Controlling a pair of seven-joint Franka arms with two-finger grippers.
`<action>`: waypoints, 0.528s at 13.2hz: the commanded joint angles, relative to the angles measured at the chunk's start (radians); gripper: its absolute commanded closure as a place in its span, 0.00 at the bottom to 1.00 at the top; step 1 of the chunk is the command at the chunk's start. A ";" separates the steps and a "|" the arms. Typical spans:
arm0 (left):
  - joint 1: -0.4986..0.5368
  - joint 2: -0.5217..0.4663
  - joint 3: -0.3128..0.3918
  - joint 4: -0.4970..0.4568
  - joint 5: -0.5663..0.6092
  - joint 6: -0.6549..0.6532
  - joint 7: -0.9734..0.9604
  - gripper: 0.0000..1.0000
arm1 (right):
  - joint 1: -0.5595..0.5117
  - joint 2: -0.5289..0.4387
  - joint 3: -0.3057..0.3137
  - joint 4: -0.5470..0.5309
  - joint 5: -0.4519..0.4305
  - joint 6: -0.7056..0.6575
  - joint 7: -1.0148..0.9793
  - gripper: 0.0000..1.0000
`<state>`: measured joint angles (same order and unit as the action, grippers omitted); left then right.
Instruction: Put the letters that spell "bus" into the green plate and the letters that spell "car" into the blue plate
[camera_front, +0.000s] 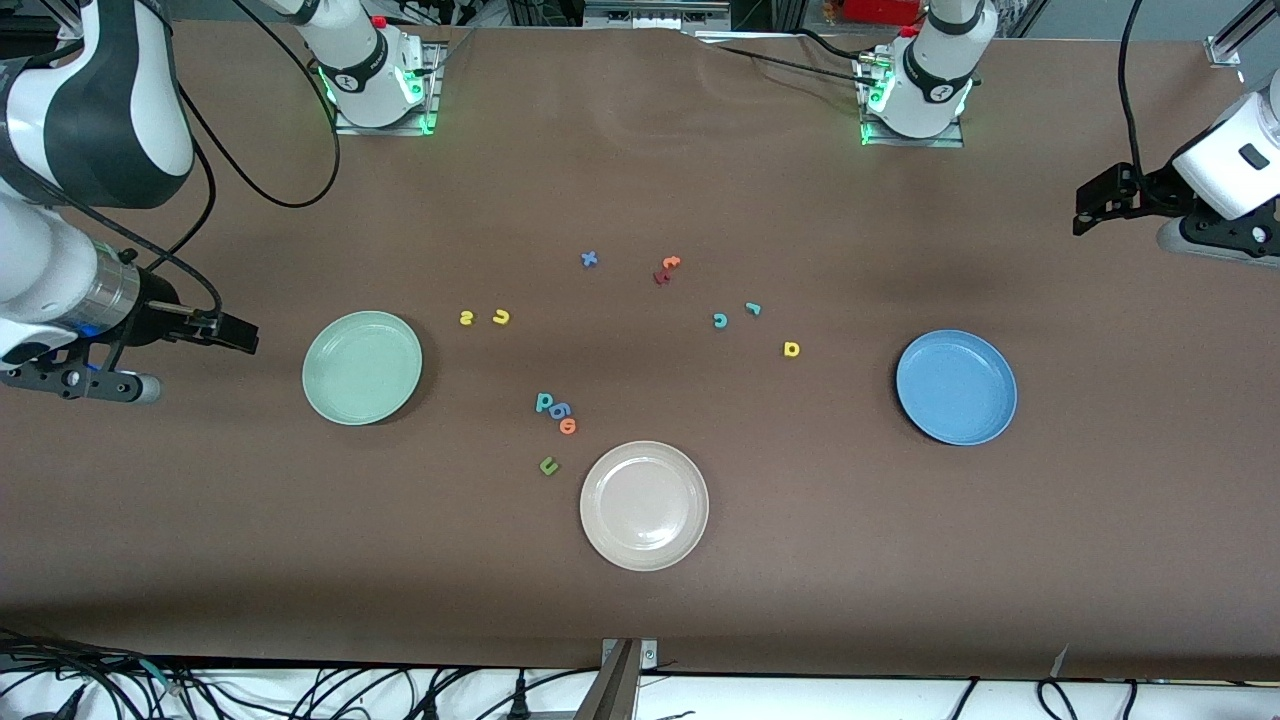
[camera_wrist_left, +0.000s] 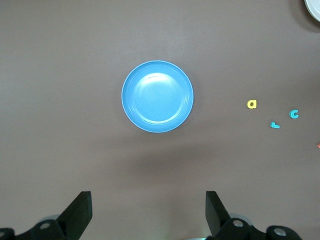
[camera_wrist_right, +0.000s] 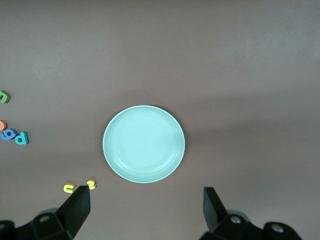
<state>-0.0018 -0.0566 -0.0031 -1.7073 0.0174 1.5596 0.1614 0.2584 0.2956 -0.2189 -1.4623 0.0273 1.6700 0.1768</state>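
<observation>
A: Nearest to the camera lies the round cream-white plate (camera_front: 644, 505), low in the middle of the frame on the brown worktop (camera_front: 900, 560), with a small dark green foam "u" (camera_front: 548, 465) just beside it.

B: And the task's things?

A: The pale mint-green plate (camera_front: 362, 367) is at centre left, the mid-blue plate (camera_front: 956, 387) at centre right, both empty. The yellow foam "s" (camera_front: 466, 318) and yellow "u" (camera_front: 501, 317) lie near the green plate; the teal "b" (camera_front: 544, 402) is next to a blue letter (camera_front: 559, 409), with an orange "o" (camera_front: 568, 426) on that letter's other side. The teal "c" (camera_front: 719, 320), teal "r" (camera_front: 753, 308) and yellow "a" (camera_front: 791, 349) lie apart in the middle.

B: The hands?

A: The right hand (camera_front: 235, 333) at the left edge and the left hand (camera_front: 1090, 210) at upper right both hover wide open, holding nothing.

B: What could go wrong?

A: I think the fingers may drag the blue letter along with the "b", or take the green "u" by mistake.
</observation>
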 joint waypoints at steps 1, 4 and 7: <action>0.000 -0.006 -0.002 -0.011 -0.027 0.011 0.020 0.00 | -0.005 -0.006 0.003 0.008 0.013 -0.012 0.009 0.00; 0.000 -0.006 -0.002 -0.009 -0.025 0.011 0.020 0.00 | -0.010 0.000 0.000 0.008 0.013 -0.007 -0.003 0.00; 0.000 -0.006 -0.002 -0.011 -0.025 0.011 0.021 0.00 | -0.019 0.003 0.001 0.008 0.014 -0.006 -0.013 0.00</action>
<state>-0.0040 -0.0563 -0.0041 -1.7073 0.0173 1.5596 0.1615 0.2486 0.2962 -0.2192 -1.4623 0.0273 1.6700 0.1766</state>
